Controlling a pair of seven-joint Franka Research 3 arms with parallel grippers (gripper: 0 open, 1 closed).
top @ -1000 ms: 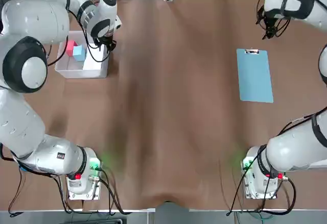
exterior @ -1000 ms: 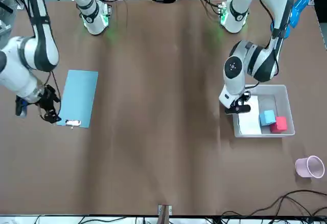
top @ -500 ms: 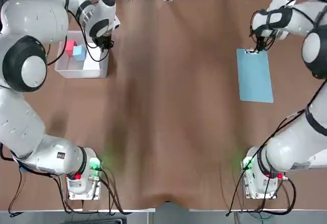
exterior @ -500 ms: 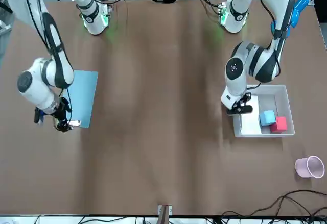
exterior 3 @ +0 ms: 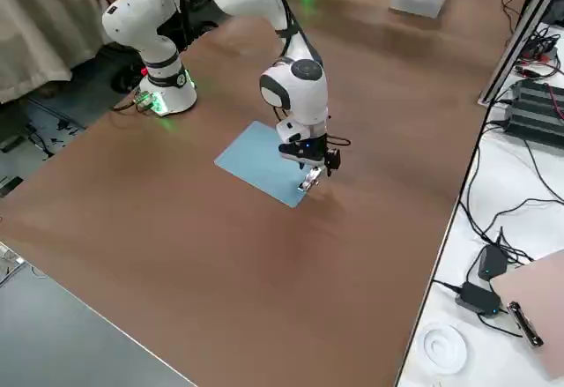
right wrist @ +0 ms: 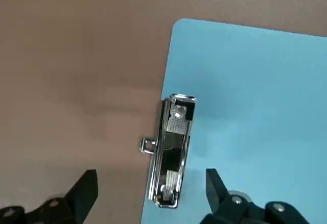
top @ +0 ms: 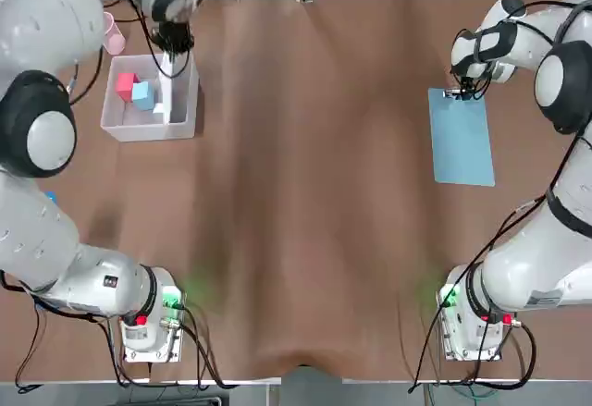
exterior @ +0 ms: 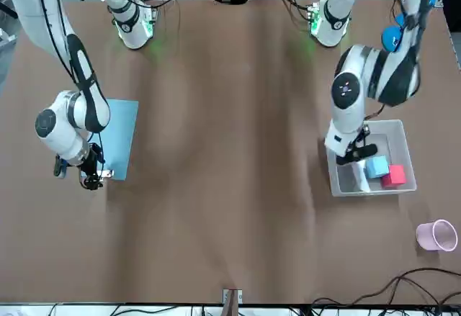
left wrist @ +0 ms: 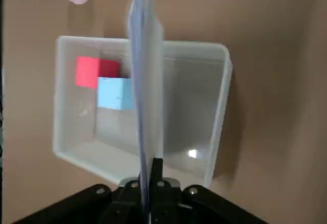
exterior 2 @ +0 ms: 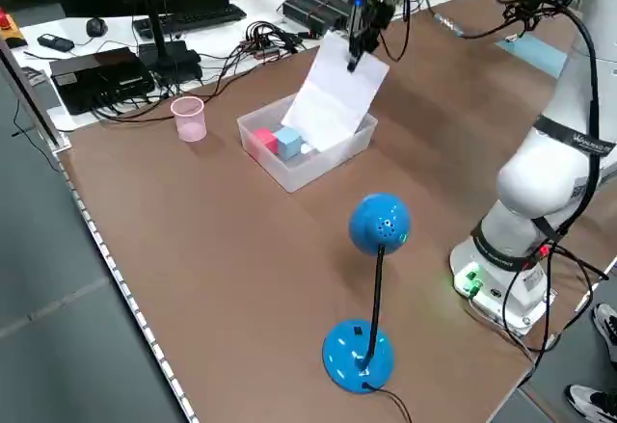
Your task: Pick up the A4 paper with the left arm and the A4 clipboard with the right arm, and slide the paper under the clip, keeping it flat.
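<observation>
The left hand [left wrist: 149, 193] is clenched on one edge of the A4 paper [exterior 2: 335, 95], which hangs as a tilted sheet above the clear bin [top: 185, 101]. Carry the sheet clear of the bin wall and bring it level before presenting it to the board; a single edge grip will probably let the free end droop.

The right hand [right wrist: 148, 203] is released, its fingers spread to either side of the clip [right wrist: 172, 150] and apparently not yet touching it. The A4 clipboard [top: 461, 138] lies flat on the worktop [top: 305, 193] at the robot's right, clip end away from the bases. Lower squarely over the clip end and close there, so the board lifts without tilting.

The worktop is brown and matte. The bin holds a red cube [top: 127, 86] and a blue cube [top: 143, 96]; a pink cup [exterior: 436, 235] stands near it. A blue desk lamp [exterior 2: 371, 293] stands at the left edge. Cables and electronics line the benches beyond.
</observation>
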